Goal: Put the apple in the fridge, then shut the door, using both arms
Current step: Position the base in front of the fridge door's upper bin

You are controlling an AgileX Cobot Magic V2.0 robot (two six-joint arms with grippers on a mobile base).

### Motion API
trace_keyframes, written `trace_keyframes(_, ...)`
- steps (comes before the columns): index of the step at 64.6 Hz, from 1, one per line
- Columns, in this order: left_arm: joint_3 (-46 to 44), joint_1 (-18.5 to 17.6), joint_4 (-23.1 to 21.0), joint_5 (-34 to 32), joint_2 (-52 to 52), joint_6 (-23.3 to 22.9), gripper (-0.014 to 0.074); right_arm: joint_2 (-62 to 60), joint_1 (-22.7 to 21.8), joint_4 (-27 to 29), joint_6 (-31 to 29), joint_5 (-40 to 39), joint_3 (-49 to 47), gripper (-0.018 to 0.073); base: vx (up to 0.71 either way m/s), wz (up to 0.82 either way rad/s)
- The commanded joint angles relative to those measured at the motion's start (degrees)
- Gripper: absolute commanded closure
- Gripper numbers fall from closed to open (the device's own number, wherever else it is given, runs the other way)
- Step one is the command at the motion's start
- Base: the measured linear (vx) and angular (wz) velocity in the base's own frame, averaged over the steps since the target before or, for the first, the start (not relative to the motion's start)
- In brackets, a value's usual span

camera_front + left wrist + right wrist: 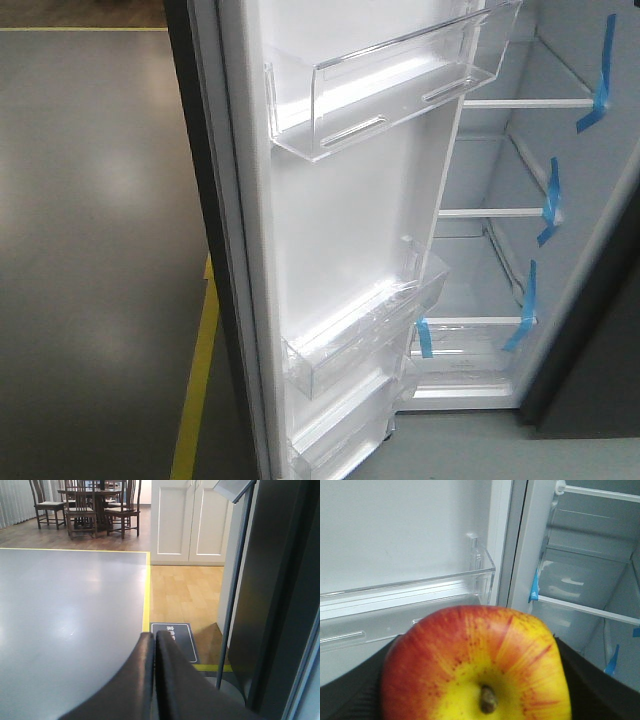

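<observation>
The fridge [500,150] stood wide open, its door [340,230] swung out to show the white lining and clear bins [390,90]. The white shelves [485,212], marked with blue tape [550,200], carried nothing in the part that could be seen. The apple [470,650] was not yet inside. It sat clamped in the right hand [476,690], stem towards the wrist camera, dark fingers [355,700] pressing its flanks. It was held in front of the door's lower bin, with the shelves open to its right. The left hand [154,645] hung with its fingers pressed together and nothing between them. It pointed across the grey floor [65,620], beside a dark panel that was probably the door's outer face.

By the look of things, the job was at an early-to-middle stage: the apple picked up and brought to the opening, but neither goal met. Left to do were carrying the fruit onto a shelf, letting it go, drawing the arm clear and pushing the door to, probably work for the idle left hand.
</observation>
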Motion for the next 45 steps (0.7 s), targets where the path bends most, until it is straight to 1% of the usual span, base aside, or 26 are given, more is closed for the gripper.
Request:
trace_keyframes(1, 1.62, -0.15, -0.07, -4.05, -0.92, -0.43, 0.0603, -1.14, -0.16, 2.30, -0.50, -3.82, -1.73, 0.0571, 0.06, -0.01)
trace_keyframes(45, 1.62, -0.15, -0.07, -4.05, -0.92, -0.43, 0.0603, -1.14, -0.16, 2.30, -0.50, -3.82, -1.73, 0.0571, 0.05, -0.02)
